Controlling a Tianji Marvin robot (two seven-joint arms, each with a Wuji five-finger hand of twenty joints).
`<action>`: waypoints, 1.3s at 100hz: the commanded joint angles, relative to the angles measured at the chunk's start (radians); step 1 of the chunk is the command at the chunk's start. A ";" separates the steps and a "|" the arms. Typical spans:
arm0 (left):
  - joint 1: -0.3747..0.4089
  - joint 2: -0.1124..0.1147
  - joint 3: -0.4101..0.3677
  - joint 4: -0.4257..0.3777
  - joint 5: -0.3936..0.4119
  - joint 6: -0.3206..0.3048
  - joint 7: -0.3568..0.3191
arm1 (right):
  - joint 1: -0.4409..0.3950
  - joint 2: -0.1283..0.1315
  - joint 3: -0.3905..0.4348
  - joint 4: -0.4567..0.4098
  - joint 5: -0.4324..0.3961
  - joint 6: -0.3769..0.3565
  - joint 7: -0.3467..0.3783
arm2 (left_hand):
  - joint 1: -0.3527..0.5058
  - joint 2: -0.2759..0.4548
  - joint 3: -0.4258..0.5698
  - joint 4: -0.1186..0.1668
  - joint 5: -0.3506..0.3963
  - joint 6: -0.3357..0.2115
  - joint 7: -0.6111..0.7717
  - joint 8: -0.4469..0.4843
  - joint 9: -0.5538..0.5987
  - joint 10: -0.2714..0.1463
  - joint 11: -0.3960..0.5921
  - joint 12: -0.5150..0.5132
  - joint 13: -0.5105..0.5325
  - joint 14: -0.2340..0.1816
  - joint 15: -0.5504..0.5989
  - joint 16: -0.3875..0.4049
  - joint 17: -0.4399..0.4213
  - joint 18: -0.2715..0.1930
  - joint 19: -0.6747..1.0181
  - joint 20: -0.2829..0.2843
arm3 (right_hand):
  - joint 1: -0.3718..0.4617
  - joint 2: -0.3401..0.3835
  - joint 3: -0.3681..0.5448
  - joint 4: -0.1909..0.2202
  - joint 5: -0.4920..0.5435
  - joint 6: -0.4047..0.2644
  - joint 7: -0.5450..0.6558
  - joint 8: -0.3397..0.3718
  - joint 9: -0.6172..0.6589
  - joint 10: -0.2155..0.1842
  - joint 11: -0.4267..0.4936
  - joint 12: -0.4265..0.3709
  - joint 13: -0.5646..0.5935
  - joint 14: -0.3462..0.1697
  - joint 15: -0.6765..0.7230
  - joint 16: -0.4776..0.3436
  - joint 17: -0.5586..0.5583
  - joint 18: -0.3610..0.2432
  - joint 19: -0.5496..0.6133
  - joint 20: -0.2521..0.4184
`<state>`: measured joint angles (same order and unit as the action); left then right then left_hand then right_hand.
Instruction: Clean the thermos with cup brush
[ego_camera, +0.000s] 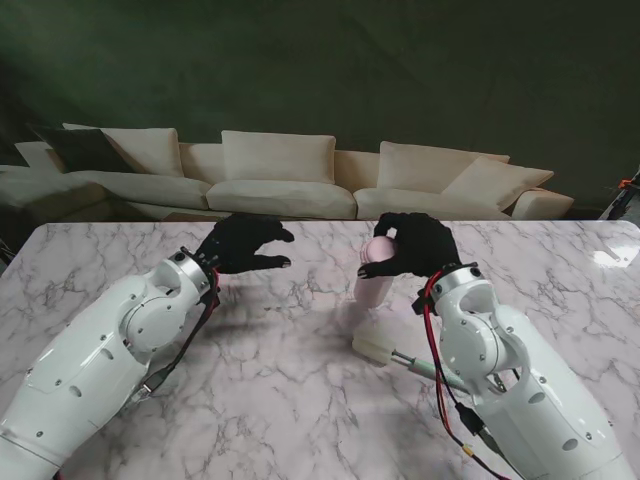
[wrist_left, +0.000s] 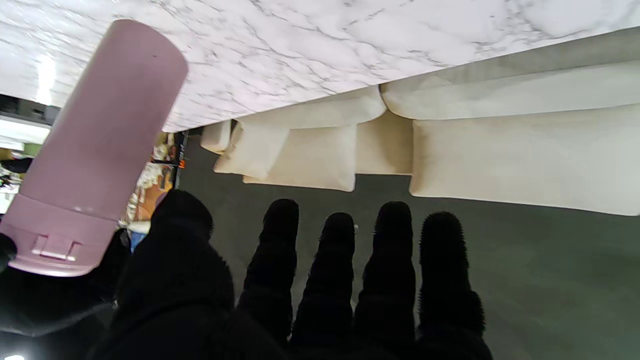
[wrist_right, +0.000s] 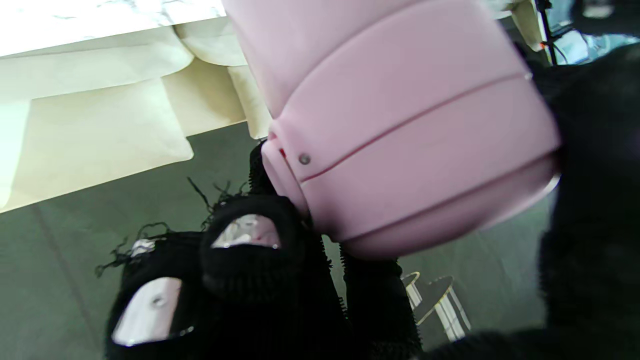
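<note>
The pink thermos is held in the air above the marble desk, tilted a little, its flip lid uppermost and shut. My right hand is closed around that lid end: in the right wrist view the gloved fingers press against the lid's hinge side and the thumb lies across the opposite side. My left hand hovers to the left of the thermos, apart from it, fingers curled but spread and holding nothing; the left wrist view shows its four fingers pointing past the thermos body toward the sofa. The cup brush lies flat on the desk nearer to me than the thermos, beside my right forearm, its pale sponge head toward the left; its handle runs under the arm and is partly hidden.

As I judge it, the step in hand is moving the thermos through the air to set it down on the desk. To do it well, I should keep the right hand's grip and lower the thermos upright until its base rests on the desk before letting go, so the tilted bottle neither slides nor tips toward the brush.
</note>
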<state>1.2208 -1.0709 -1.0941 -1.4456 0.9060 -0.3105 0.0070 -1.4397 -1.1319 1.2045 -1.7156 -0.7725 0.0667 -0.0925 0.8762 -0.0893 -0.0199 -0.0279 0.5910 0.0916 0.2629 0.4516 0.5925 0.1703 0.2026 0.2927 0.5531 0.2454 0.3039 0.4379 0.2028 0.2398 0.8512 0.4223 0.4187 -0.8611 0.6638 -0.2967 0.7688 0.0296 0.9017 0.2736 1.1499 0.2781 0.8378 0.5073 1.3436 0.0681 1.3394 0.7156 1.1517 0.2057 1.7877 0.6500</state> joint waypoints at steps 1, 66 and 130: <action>0.017 0.005 -0.015 -0.002 -0.011 0.006 -0.001 | 0.028 0.017 0.028 -0.006 -0.006 0.016 0.014 | 0.023 0.051 -0.002 0.016 0.032 0.015 0.021 0.019 0.025 0.000 0.017 0.021 0.004 0.002 -0.002 0.018 -0.028 0.039 -0.022 0.026 | 0.254 0.098 0.400 0.037 0.130 -0.134 0.257 0.097 0.192 -0.146 0.164 0.078 -0.023 -0.142 0.039 0.023 0.031 -0.190 0.130 0.025; 0.153 -0.003 -0.110 -0.023 -0.006 0.070 0.077 | 0.172 0.043 0.019 0.195 -0.022 0.102 0.163 | 0.029 0.082 -0.008 0.015 0.034 0.022 0.027 0.051 -0.005 0.012 -0.029 0.041 -0.012 0.009 -0.020 0.033 -0.047 0.055 -0.032 0.059 | 0.259 0.106 0.388 0.039 0.126 -0.140 0.253 0.098 0.185 -0.145 0.163 0.081 -0.023 -0.136 0.037 0.022 0.031 -0.189 0.128 0.026; 0.166 -0.007 -0.102 -0.012 -0.024 0.085 0.091 | 0.177 0.033 -0.011 0.285 0.032 0.139 0.124 | 0.032 0.088 -0.009 0.014 0.037 0.027 0.021 0.057 -0.016 0.015 -0.035 0.042 -0.018 0.010 -0.021 0.037 -0.052 0.054 -0.037 0.071 | 0.265 0.140 0.357 0.042 0.098 -0.149 0.251 0.107 0.146 -0.155 0.145 0.082 -0.026 -0.093 -0.022 -0.006 0.021 -0.141 0.086 0.008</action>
<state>1.3853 -1.0755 -1.1967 -1.4587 0.8836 -0.2278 0.1088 -1.2560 -1.0950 1.1946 -1.4404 -0.7403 0.1994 0.0331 0.8888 -0.0497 -0.0190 -0.0278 0.6150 0.1033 0.2963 0.4983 0.5986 0.1717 0.1882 0.3274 0.5538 0.2461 0.3034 0.4673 0.1672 0.2641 0.8421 0.4725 0.4191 -0.8581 0.6638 -0.2967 0.7694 0.0296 0.9024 0.2855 1.1511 0.2732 0.8377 0.5317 1.3437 0.0674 1.3442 0.7157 1.1517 0.2049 1.7880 0.6514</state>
